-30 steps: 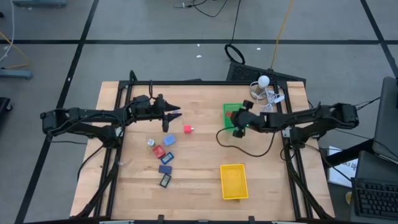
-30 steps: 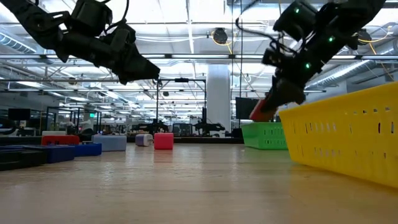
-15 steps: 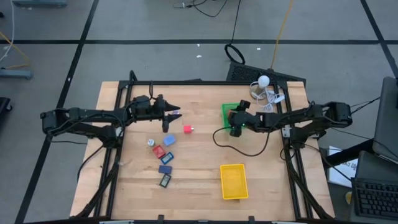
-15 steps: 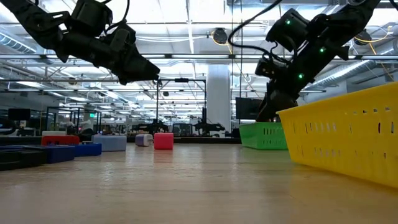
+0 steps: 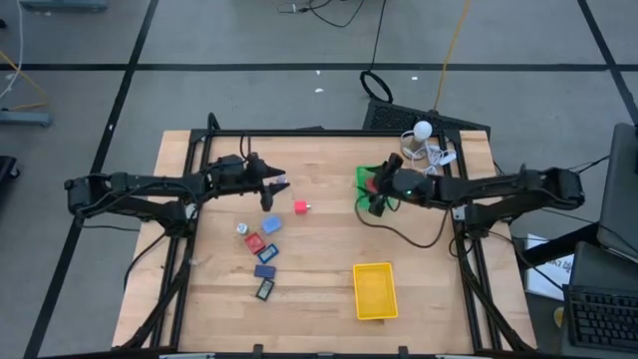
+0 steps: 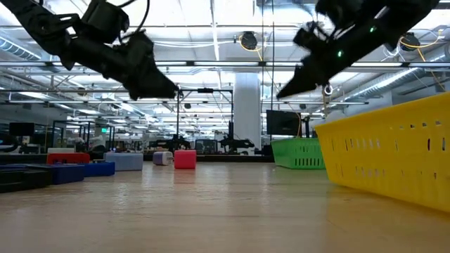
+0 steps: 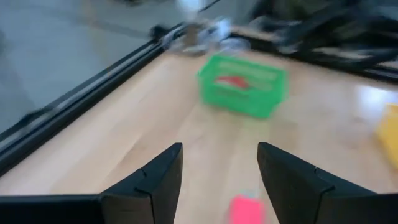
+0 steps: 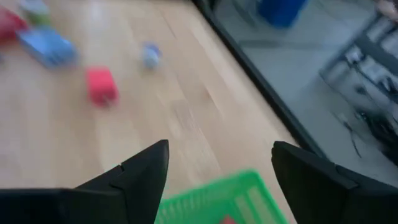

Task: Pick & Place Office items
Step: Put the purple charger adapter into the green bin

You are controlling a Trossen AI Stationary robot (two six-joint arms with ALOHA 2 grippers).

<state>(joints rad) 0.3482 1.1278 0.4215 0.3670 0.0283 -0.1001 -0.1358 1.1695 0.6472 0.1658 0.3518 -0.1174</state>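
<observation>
Several office items lie on the wooden table, left of its middle: a red cube (image 5: 300,207), a light blue piece (image 5: 270,225), a flat red piece (image 5: 254,242), a whitish round one (image 5: 241,228) and three dark navy rectangles (image 5: 265,270). A small purple piece (image 5: 283,181) lies just ahead of my left gripper (image 5: 275,184), which hangs open and empty above the table (image 7: 219,149). My right gripper (image 5: 372,189) hovers open and empty over the green tray (image 5: 361,175). A red piece (image 7: 231,81) lies inside that tray.
A yellow tray (image 5: 375,290) stands near the front edge, right of the middle. A black cable (image 5: 409,234) sags from my right arm over the table. White cords and a white ball (image 5: 424,130) lie at the far right corner. Black frame rails border the table.
My right gripper dipped into the green tray with a red piece at its tips, let it go there, then rose and tipped up toward level. The red piece now lies in the tray.
</observation>
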